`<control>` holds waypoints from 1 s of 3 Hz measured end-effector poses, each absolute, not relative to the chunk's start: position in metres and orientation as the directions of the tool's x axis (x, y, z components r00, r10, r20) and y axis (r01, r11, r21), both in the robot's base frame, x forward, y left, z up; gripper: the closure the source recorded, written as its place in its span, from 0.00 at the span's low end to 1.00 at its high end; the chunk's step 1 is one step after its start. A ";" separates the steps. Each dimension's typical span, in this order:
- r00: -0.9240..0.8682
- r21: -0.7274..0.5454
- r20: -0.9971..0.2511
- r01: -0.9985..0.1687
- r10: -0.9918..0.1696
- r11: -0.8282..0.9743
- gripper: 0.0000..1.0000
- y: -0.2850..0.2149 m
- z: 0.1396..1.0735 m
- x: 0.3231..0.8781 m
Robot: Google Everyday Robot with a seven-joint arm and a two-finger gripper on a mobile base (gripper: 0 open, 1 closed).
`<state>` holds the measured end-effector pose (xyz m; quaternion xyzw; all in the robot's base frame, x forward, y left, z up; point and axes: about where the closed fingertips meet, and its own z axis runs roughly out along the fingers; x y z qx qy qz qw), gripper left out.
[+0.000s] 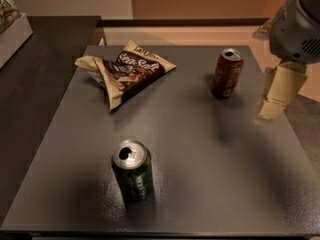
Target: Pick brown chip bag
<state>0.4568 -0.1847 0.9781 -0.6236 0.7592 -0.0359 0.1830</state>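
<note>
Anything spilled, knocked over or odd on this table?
Nothing stands out. The red can and green can stand upright, nothing spilled. The brown chip bag lies crumpled at the far left, untouched. The gripper hangs at the right edge of the table.

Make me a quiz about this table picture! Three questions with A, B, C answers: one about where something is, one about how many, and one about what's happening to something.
1. Where is the end effector?
A. By the table's right edge, to the right of the red can
B. By the table's left edge
C. Under the table

2. How many cans stand on the table?
A. Four
B. None
C. Two

3. The brown chip bag is:
A. Held up in the air
B. Lying on the table, untouched
C. Tucked inside a box

Answers:
1. A, it hangs at the right side, next to the red can.
2. C, one red can and one green can.
3. B, it lies at the far left of the table with nothing touching it.
</note>
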 end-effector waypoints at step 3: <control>0.093 -0.359 -0.316 -0.933 -0.944 0.029 0.00 -0.094 0.964 0.531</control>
